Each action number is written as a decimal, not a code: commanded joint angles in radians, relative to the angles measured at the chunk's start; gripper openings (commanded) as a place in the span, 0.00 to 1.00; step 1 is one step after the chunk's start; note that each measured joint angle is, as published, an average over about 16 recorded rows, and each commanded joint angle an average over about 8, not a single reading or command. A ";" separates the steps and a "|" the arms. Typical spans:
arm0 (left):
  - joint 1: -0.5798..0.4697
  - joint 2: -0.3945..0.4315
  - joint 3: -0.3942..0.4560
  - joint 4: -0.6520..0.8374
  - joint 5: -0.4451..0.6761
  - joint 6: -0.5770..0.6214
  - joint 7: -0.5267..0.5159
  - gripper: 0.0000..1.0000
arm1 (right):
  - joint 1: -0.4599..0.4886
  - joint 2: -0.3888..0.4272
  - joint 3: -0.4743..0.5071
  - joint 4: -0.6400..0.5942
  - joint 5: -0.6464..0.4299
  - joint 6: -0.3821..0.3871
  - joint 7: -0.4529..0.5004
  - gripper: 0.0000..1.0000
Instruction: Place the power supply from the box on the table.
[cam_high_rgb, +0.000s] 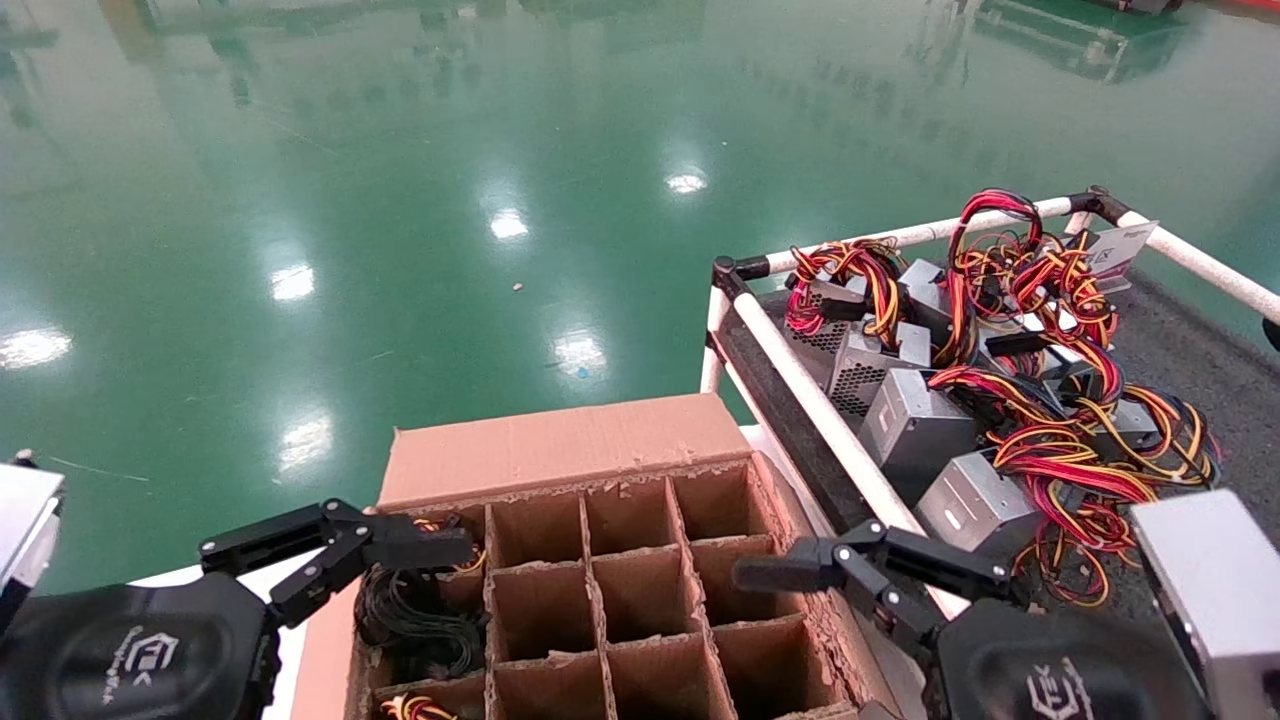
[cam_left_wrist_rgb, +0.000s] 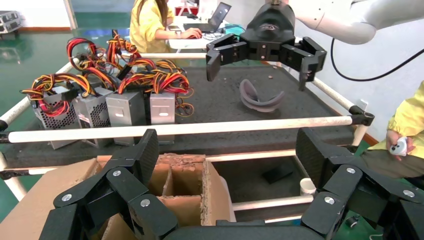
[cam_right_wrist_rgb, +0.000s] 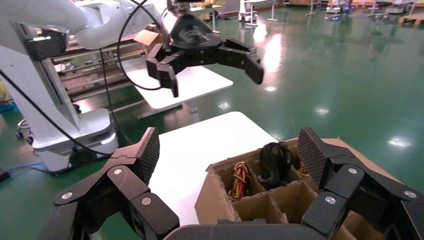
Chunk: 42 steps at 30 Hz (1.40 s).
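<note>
The box (cam_high_rgb: 560, 450) stands low in the head view, its divider cells mostly bare. In its left column, red and yellow wire bundles (cam_high_rgb: 415, 708) (cam_right_wrist_rgb: 240, 179) of a power supply stick up from cells; the metal bodies are hidden. A black cable coil (cam_high_rgb: 410, 610) (cam_right_wrist_rgb: 275, 160) fills the cell between them. My left gripper (cam_high_rgb: 440, 548) (cam_left_wrist_rgb: 227, 160) hovers open over that left column, holding nothing. At the box's right edge my right gripper (cam_high_rgb: 770, 573) (cam_right_wrist_rgb: 230, 155) is open and empty. The table (cam_high_rgb: 1200, 360) lies to the right, behind a white rail.
Several power supplies (cam_high_rgb: 915, 430) (cam_left_wrist_rgb: 125, 107) with tangled wires crowd the table's near-left part. A dark curved object (cam_left_wrist_rgb: 260, 97) lies on the felt farther along. The box rests on a white platform (cam_right_wrist_rgb: 200, 145). People in yellow (cam_left_wrist_rgb: 150, 22) sit beyond the table.
</note>
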<state>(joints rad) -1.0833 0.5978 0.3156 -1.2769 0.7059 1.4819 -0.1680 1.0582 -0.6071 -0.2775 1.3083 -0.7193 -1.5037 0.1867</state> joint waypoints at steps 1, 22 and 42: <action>0.000 0.000 0.000 0.000 0.000 0.000 0.000 1.00 | -0.006 0.002 0.001 0.008 0.005 -0.003 0.000 1.00; 0.000 0.000 0.000 0.000 0.000 0.000 0.000 1.00 | 0.014 -0.003 -0.001 -0.021 -0.009 0.007 0.000 1.00; 0.000 0.000 0.000 0.000 0.000 0.000 0.000 1.00 | 0.017 -0.004 -0.002 -0.026 -0.012 0.009 0.001 1.00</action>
<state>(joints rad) -1.0833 0.5977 0.3156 -1.2769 0.7058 1.4818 -0.1681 1.0756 -0.6114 -0.2798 1.2819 -0.7310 -1.4948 0.1878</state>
